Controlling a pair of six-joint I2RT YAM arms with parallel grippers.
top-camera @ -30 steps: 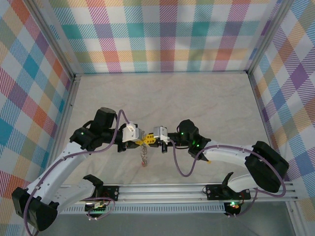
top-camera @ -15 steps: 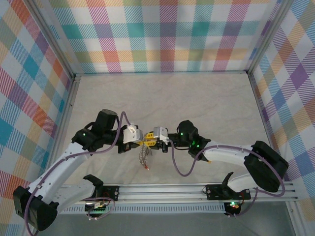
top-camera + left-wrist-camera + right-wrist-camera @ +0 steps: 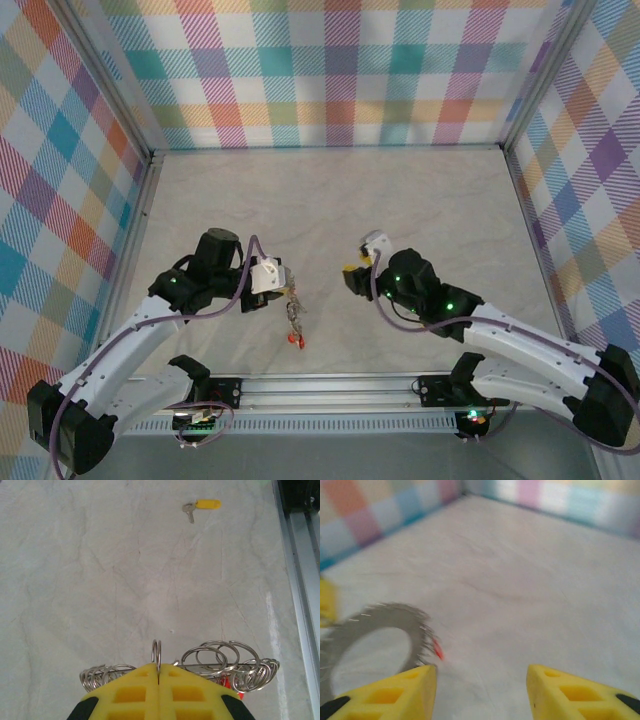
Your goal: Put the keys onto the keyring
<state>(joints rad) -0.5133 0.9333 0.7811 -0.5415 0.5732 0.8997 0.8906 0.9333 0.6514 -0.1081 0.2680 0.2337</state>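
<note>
Left gripper point(image 3: 159, 674) clenched on the keyring point(image 3: 157, 651); right gripper point(image 3: 480, 676) released, jaws apart. 1 yellow-tagged key point(image 3: 201, 505) lies on the table point(image 3: 75, 580).

The pale desk point(image 3: 330, 190) lies bare over its far half, open ground up to the plaid walls point(image 3: 330, 80) closing three sides. A clear gap separates the left hand point(image 3: 283, 288) from the right hand point(image 3: 352, 272), whose fingers stand apart over bare desk. The keyring point(image 3: 293, 312), pinched in the left hand, hangs into the space below it. Far ahead of the left hand, a key with a yellow tag point(image 3: 199, 505) lies on open desk near the metal rail point(image 3: 300, 555).
</note>
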